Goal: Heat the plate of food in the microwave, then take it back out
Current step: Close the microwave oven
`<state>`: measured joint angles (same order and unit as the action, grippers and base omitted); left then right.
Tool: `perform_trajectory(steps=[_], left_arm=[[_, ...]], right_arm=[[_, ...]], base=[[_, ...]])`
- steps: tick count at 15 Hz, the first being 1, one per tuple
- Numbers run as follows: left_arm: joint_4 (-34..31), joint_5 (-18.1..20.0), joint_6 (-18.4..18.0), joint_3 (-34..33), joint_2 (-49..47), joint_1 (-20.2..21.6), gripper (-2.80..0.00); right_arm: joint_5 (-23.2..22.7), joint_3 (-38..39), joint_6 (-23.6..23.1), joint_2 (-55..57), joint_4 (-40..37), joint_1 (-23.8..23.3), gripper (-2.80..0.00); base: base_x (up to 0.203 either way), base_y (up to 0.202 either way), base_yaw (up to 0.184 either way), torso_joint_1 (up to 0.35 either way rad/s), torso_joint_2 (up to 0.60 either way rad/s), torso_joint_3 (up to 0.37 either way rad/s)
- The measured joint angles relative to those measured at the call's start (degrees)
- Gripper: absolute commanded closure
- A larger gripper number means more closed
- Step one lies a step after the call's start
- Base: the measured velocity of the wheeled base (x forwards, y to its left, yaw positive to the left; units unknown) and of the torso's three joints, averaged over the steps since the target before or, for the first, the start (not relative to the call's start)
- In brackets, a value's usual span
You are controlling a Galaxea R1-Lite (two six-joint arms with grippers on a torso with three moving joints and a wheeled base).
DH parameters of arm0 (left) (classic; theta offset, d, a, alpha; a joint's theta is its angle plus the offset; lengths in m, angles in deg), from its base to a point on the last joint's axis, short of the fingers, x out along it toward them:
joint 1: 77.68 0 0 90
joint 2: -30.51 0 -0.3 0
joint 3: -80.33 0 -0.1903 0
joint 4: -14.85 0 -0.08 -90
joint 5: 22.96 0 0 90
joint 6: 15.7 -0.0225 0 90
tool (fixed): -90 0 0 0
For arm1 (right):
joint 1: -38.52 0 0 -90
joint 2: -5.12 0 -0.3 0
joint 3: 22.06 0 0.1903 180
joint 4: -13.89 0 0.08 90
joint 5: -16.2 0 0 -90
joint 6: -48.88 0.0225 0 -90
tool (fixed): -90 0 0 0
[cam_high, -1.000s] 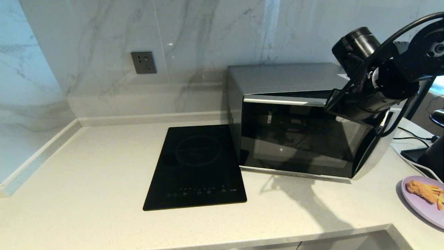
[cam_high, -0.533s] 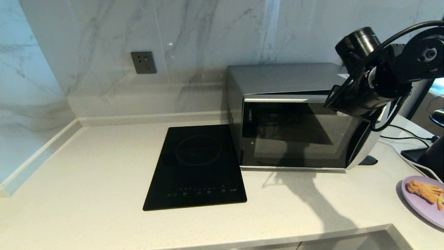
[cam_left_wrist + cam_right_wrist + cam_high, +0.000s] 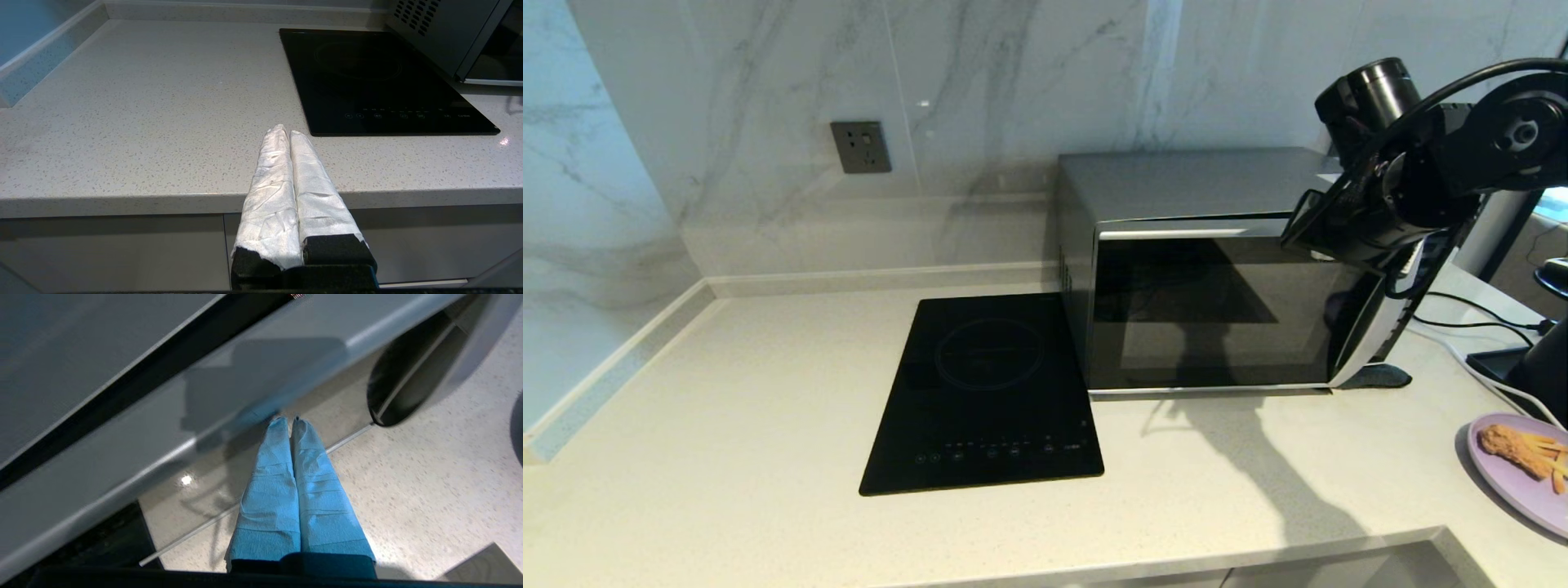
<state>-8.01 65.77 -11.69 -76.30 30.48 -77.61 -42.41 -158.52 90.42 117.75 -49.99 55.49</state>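
We saw the microwave (image 3: 1209, 269) at the back right of the speckled countertop (image 3: 768, 425), its dark glass door (image 3: 1217, 314) almost flush with the body, a thin gap showing only along the top edge. The right gripper (image 3: 289, 421) was clenched with nothing held, both wrapped fingers (image 3: 269, 486) pressed together and tips right at the door glass near its upper right part, close to the curved silver strip (image 3: 1372, 343). In the head view only the right arm's wrist and cabling (image 3: 1405, 188) showed in front of the microwave's upper right corner; the fingertips themselves were hidden there.

The plate of food (image 3: 1523, 469) sat on the counter at the far right edge, well apart from the microwave, with the brown fried piece (image 3: 1507, 445) and fries (image 3: 1553, 465) on it. A black glass hob (image 3: 988, 392) lay just beside the microwave on its left. A dark wall socket (image 3: 860, 147) sat on the marble wall.

The left gripper (image 3: 286, 132) was parked at the counter's front edge, near the hob's front corner, fingers (image 3: 271, 183) closed together and empty.
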Motion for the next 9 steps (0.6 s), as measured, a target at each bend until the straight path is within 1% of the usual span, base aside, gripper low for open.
perform_trajectory(steps=[3,9], left_arm=[[0.0,-0.02,0.01,0.0,0.0,0.0,0.0],[0.0,-0.05,0.0,0.0,0.0,0.0,0.0]], right_arm=[[-0.35,0.0,-0.02,0.52,0.85,-0.35,0.0],[-1.13,0.0,-1.11,2.02,5.19,-0.68,0.0]], base=[[0.0,0.0,0.0,0.0,0.0,0.0],[0.0,0.0,0.0,0.0,0.0,0.0]])
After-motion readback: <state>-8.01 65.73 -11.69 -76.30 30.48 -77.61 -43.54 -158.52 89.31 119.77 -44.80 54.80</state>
